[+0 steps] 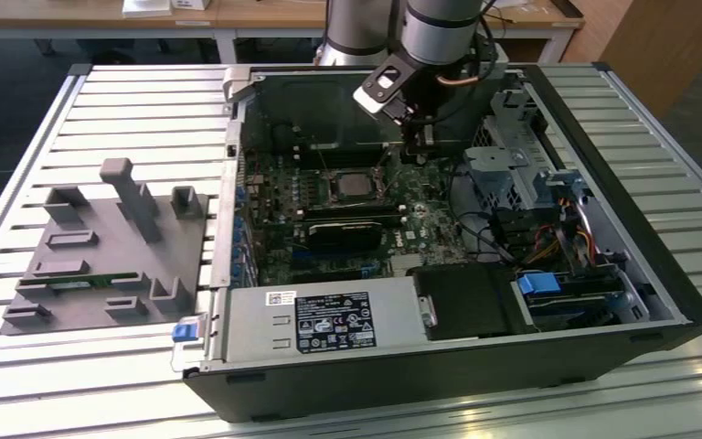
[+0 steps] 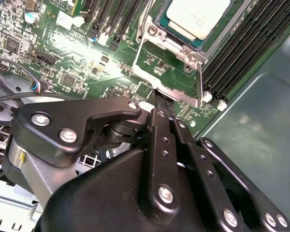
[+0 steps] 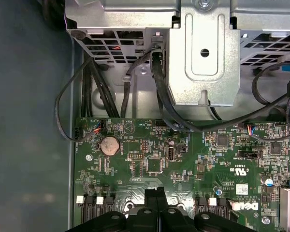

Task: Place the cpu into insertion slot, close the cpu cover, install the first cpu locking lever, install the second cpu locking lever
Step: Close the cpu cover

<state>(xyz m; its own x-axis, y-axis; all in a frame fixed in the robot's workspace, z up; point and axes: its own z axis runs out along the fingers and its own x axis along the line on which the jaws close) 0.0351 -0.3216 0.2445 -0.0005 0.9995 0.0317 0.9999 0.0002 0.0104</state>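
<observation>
The cpu, with its pale metal top, lies seated in the insertion slot on the green board; the exterior view shows the cpu in the middle of the open case. The cpu cover, a silver frame with a square cut-out, is swung open away from the slot. Its outer edge is right at my fingertips. My gripper is shut, fingers pressed together with nothing seen between them. In the first wrist view the gripper hovers over the board. In the exterior view the gripper hangs just to the right of the socket.
Long black memory slots run beside the socket. A metal drive cage and black cables are close by. A black block sits below the socket, with the power supply near the front. A grey fixture lies on the slatted table.
</observation>
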